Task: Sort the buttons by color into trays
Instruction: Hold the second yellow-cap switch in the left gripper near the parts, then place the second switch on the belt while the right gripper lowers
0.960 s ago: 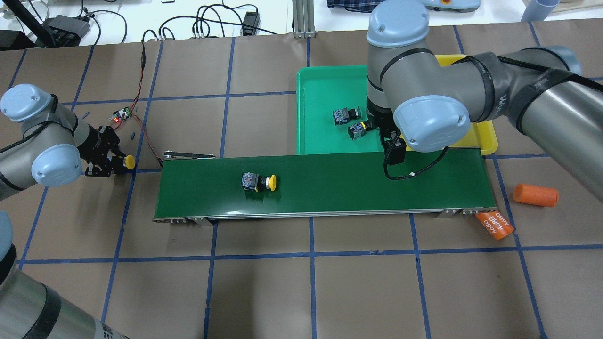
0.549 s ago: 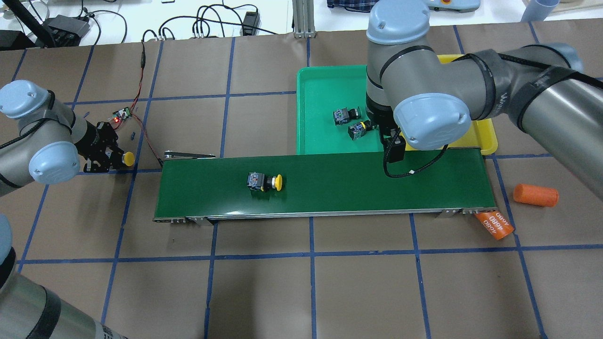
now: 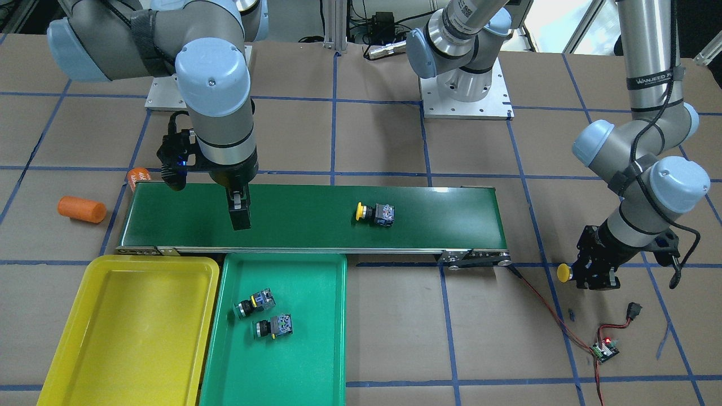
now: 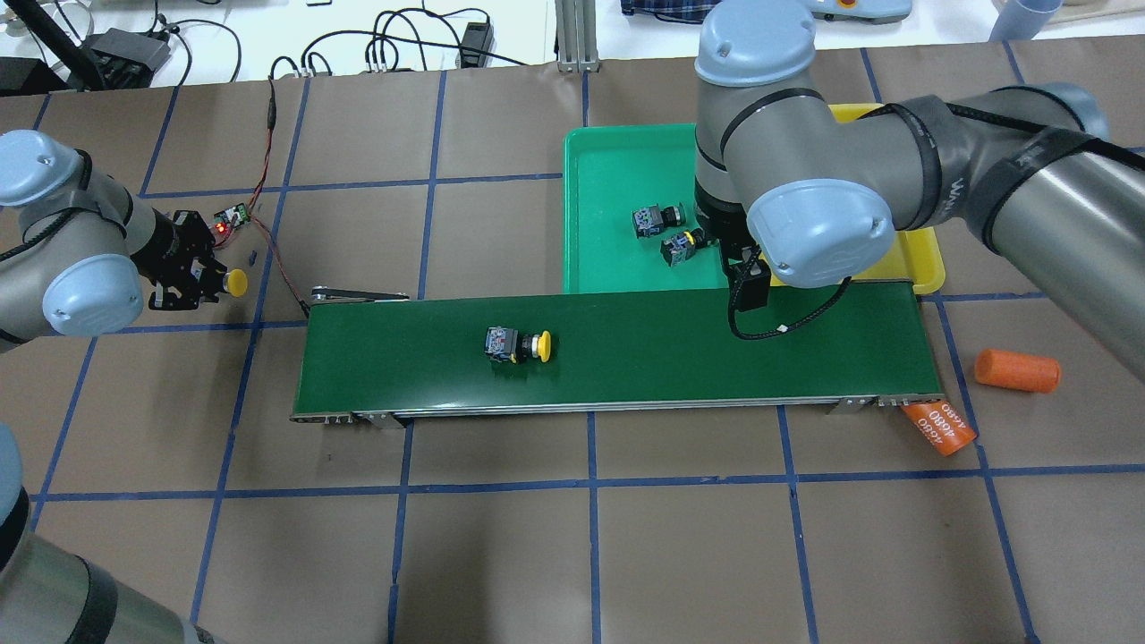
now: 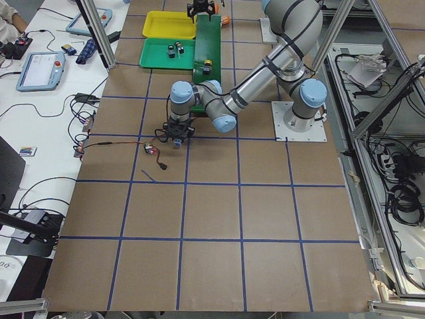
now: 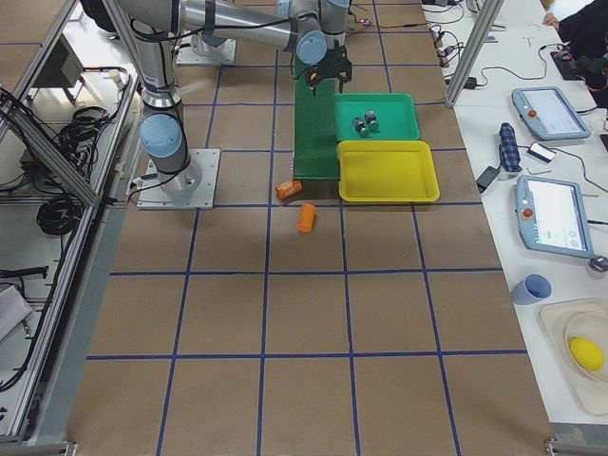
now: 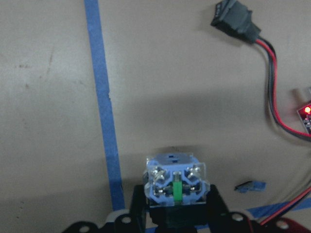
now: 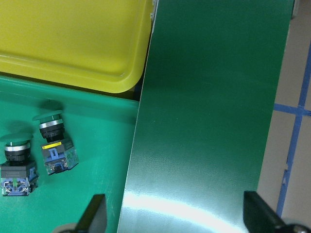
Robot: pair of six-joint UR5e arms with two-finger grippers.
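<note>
We log left claw [image 4: 213, 284] clamped on yellow button [image 4: 235, 282], 9 o'clock off belt [image 4: 671, 349] overhead | right claw [image 8: 177, 221] apart above belt | other yellow button [image 4: 519, 345] on belt | green buttons [image 3: 255, 303] in green tray [image 3: 304, 361]

Table [image 4: 501, 555]: brown paper top, blue tape grid. Conveyor belt [image 4: 671, 349] sits mid-table, lengthwise. Green tray [image 3: 293, 361] and yellow tray [image 3: 135, 321] are side by side against the belt's long edge away from the robot, at its robot-right end, with the yellow one outermost. Plain orange cylinder [image 4: 1017, 370] lies just past that end. Orange cylinder printed "4680" [image 4: 939, 427] is at the belt's robot-side corner there. Off the opposite end: small circuit board [image 4: 229, 217], red LED lit, with red/black wires [image 4: 268, 241] running to the belt.
</note>
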